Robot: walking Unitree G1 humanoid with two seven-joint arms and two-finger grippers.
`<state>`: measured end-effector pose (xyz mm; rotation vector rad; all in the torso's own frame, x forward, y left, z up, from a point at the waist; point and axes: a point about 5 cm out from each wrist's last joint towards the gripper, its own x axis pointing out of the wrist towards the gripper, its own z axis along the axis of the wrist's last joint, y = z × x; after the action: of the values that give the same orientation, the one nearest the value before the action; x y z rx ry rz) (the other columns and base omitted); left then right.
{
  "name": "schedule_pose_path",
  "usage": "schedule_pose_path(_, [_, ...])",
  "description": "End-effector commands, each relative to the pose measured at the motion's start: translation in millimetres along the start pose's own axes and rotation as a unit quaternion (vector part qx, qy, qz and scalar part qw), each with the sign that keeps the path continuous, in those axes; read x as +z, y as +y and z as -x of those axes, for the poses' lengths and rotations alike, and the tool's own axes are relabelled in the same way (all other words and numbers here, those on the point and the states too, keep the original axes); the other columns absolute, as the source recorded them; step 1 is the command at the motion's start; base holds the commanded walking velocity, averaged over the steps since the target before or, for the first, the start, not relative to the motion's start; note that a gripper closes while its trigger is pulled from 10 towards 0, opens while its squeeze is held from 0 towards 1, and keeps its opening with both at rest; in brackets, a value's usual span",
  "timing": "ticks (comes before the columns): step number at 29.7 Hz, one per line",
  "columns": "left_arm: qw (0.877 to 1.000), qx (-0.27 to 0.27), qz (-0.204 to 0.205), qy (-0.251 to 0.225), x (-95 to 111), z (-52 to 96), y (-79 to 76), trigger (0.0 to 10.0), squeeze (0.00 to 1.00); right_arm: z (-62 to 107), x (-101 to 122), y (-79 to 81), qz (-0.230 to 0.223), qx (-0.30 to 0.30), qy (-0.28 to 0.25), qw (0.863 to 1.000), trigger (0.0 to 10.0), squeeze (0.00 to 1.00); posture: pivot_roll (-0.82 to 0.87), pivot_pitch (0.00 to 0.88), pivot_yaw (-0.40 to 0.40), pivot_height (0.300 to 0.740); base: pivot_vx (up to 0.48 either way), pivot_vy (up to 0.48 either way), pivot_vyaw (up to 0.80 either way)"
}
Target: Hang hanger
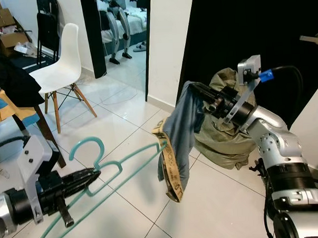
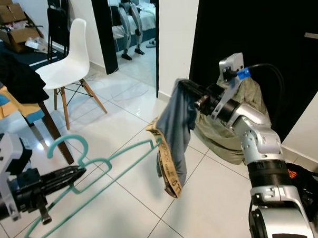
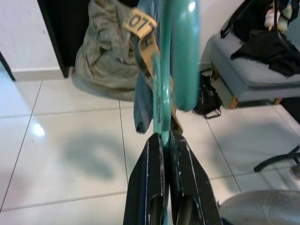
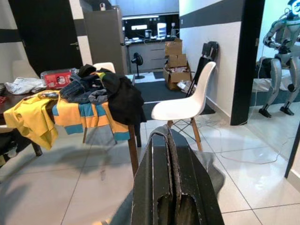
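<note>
1. The left end effector (image 1: 93, 177) is closed on the teal hanger (image 1: 116, 176). Its two black fingers clamp the frame just below the hook, as the left wrist view confirms.
2. The hanger extends away from the left end effector toward the garment. Its hook curves upward near the fingertips, and one shoulder tip reaches the garment's waistband.
3. The right end effector (image 1: 193, 91) is closed on a blue-grey garment (image 1: 178, 134), gripping the fabric at its top edge. The garment hangs down freely from the fingers.
4. The hanger is smooth moulded plastic, glossy, with a thin tubular frame and a rounded hook.
5. The garment is soft woven cloth with a tan waistband (image 1: 169, 166) printed with dark characters. The band runs down the side of the fabric facing the hanger.
6. Behind the garment, an olive-green bag (image 1: 228, 142) of crumpled cloth slumps on the floor against a black door (image 1: 234, 26).
7. The floor (image 1: 131, 210) is glossy white tile with dark grout lines.
8. Beyond the hanger stands a white moulded chair (image 1: 61, 65) with wooden legs. Next to it, a desk (image 4: 129, 140) carries piled clothes, including yellow and black items.
</note>
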<state>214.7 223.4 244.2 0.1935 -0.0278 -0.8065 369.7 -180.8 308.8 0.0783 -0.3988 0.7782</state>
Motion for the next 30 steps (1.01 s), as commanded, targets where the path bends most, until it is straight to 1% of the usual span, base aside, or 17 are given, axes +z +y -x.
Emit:
schedule_pose_path(1, [1.000,-0.005,0.000,0.007,0,2.2,-3.3,10.0,0.00,7.1,4,-11.1,0.014,-0.028,0.000,1.000,10.0,0.00,0.04,0.181,-0.080,0.740,0.000,0.000,0.00])
schedule_pose_path(5, [1.000,-0.003,0.002,0.007,0,2.7,-3.5,10.0,0.00,12.7,2,-15.1,0.009,-0.034,0.006,0.999,10.0,0.00,0.04,0.182,-0.078,0.740,0.000,0.000,0.00])
schedule_pose_path(7, [1.000,-0.003,0.003,0.006,-1,1.8,-3.3,10.0,0.00,19.8,-1,-15.7,-0.007,-0.021,0.013,1.000,10.0,0.00,0.04,0.187,-0.070,0.740,0.000,0.000,0.00])
schedule_pose_path(8, [1.000,-0.003,0.003,0.006,-1,1.8,-3.3,10.0,0.00,19.8,-1,-15.7,-0.007,-0.021,0.013,1.000,10.0,0.00,0.04,0.187,-0.070,0.740,0.000,0.000,0.00])
schedule_pose_path(9, [1.000,-0.003,0.002,0.006,0,1.4,-2.2,10.0,0.00,24.8,-3,-12.3,-0.026,0.010,0.018,0.999,10.0,0.00,0.04,0.189,-0.066,0.740,0.000,0.000,0.00])
schedule_pose_path(10, [1.000,-0.003,0.002,0.006,0,1.4,-2.2,10.0,0.00,24.8,-3,-12.3,-0.026,0.010,0.018,0.999,10.0,0.00,0.04,0.189,-0.066,0.740,0.000,0.000,0.00])
schedule_pose_path(11, [1.000,-0.003,0.001,0.006,1,1.3,-1.0,10.0,0.00,30.1,-5,-9.3,-0.040,0.039,0.024,0.998,10.0,0.00,0.04,0.190,-0.064,0.740,0.000,0.000,0.00])
schedule_pose_path(12, [1.000,-0.003,0.001,0.006,1,1.3,-1.0,10.0,0.00,30.1,-5,-9.3,-0.040,0.039,0.024,0.998,10.0,0.00,0.04,0.190,-0.064,0.740,0.000,0.000,0.00])
schedule_pose_path(13, [1.000,-0.003,0.000,0.007,1,1.6,-0.3,10.0,0.00,34.1,-7,-6.6,-0.052,0.066,0.029,0.996,10.0,0.00,0.04,0.192,-0.061,0.740,0.000,0.000,0.00])
schedule_pose_path(14, [1.000,-0.003,0.000,0.007,1,1.6,-0.3,10.0,0.00,34.1,-7,-6.6,-0.052,0.066,0.029,0.996,10.0,0.00,0.04,0.192,-0.061,0.740,0.000,0.000,0.00])
schedule_pose_path(15, [1.000,-0.003,-0.001,0.008,2,2.0,0.2,10.0,0.00,36.6,-8,-4.7,-0.057,0.083,0.033,0.994,10.0,0.00,0.04,0.192,-0.061,0.740,0.000,0.000,0.00])
schedule_pose_path(21, [1.000,-0.003,-0.002,0.009,2,3.0,0.7,10.0,0.00,36.7,-11,-0.6,-0.059,0.105,0.036,0.992,10.0,0.00,0.05,0.194,-0.059,0.740,0.000,0.000,0.00])
schedule_pose_path(23, [1.000,-0.004,-0.002,0.010,2,2.4,0.1,10.0,0.00,31.2,-9,4.8,-0.065,0.122,0.024,0.990,10.0,0.00,0.05,0.194,-0.057,0.740,0.000,0.000,0.00])
schedule_pose_path(24, [1.000,-0.004,-0.002,0.010,2,2.4,0.1,10.0,0.00,31.2,-9,4.8,-0.065,0.122,0.024,0.990,10.0,0.00,0.05,0.194,-0.057,0.740,0.000,0.000,0.00])
schedule_pose_path(26, [1.000,-0.005,-0.001,0.009,2,1.0,-1.2,10.0,0.00,23.9,-2,7.2,-0.068,0.121,0.003,0.990,10.0,0.00,0.05,0.195,-0.057,0.740,0.000,0.000,0.00])
schedule_pose_path(27, [1.000,-0.005,-0.001,0.009,2,1.0,-1.2,10.0,0.00,23.9,-2,7.2,-0.068,0.121,0.003,0.990,10.0,0.00,0.05,0.195,-0.057,0.740,0.000,0.000,0.00])
schedule_pose_path(30, [1.000,-0.011,0.004,0.003,1,-3.3,-4.7,10.0,0.00,14.1,14,5.5,-0.063,0.100,-0.030,0.993,10.0,0.00,0.04,0.194,-0.060,0.740,0.000,0.000,0.00])
